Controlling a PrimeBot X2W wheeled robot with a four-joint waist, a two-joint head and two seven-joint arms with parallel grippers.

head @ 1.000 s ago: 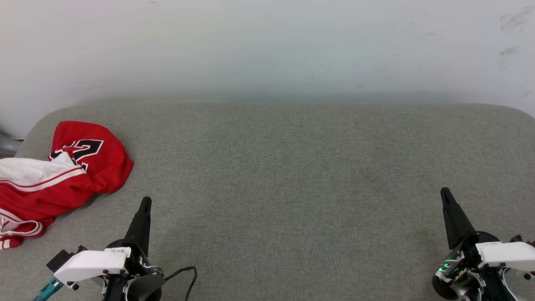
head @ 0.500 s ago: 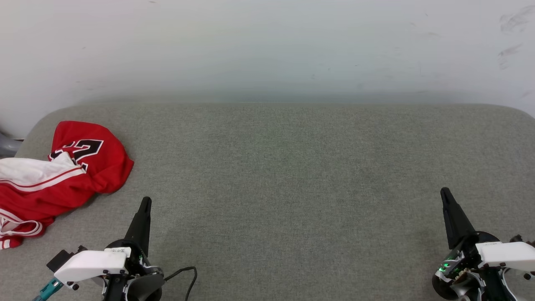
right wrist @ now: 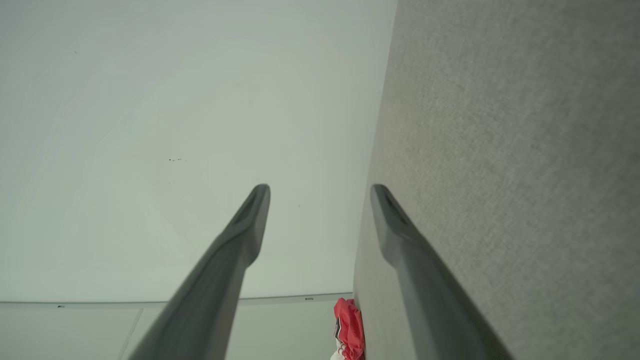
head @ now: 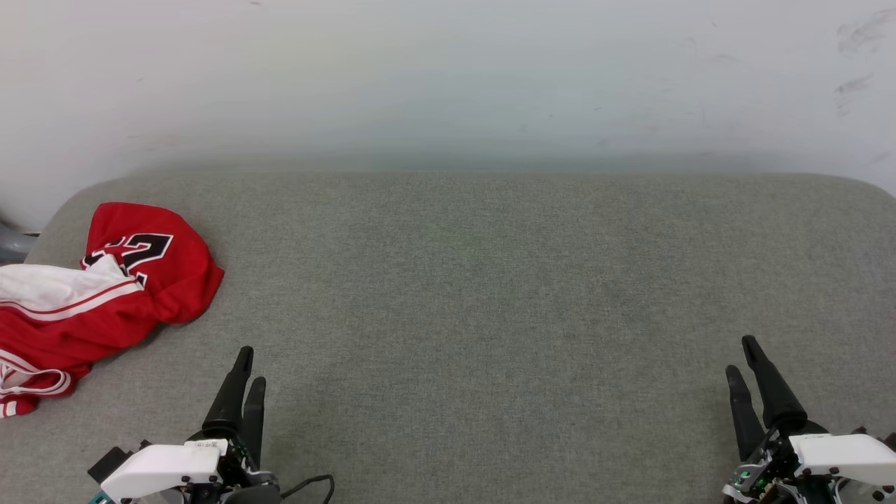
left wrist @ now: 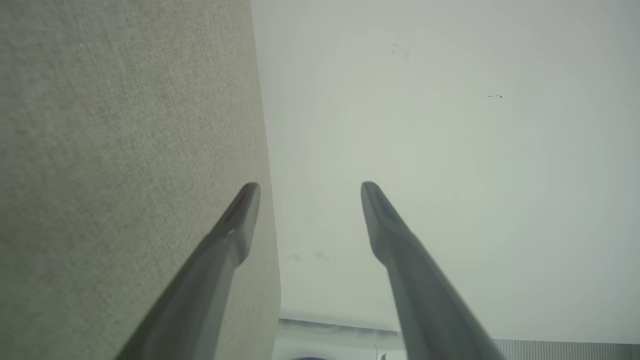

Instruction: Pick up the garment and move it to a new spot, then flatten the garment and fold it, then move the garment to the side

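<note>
The garment [head: 150,290], a red jersey with a white sleeve and black white-outlined number, lies crumpled at the far left of the grey cushion [head: 490,294], partly over its left edge. In the right wrist view the garment [right wrist: 349,325] is a small red patch far off. My left gripper [head: 251,365] [left wrist: 310,186] is at the lower left, below and right of the garment and apart from it, its fingers slightly parted and empty. My right gripper [head: 740,354] [right wrist: 320,187] is at the lower right, fingers also slightly parted and empty.
A pale wall [head: 448,70] rises behind the cushion. A grey object [head: 10,241] shows at the far left edge, behind the garment. A black cable [head: 315,483] loops beside my left wrist. Bare grey fabric spans the space between the two grippers.
Both grippers have drawn back toward the bottom of the head view, and each now shows two separate fingers where one closed tip showed before. The garment has not moved.
</note>
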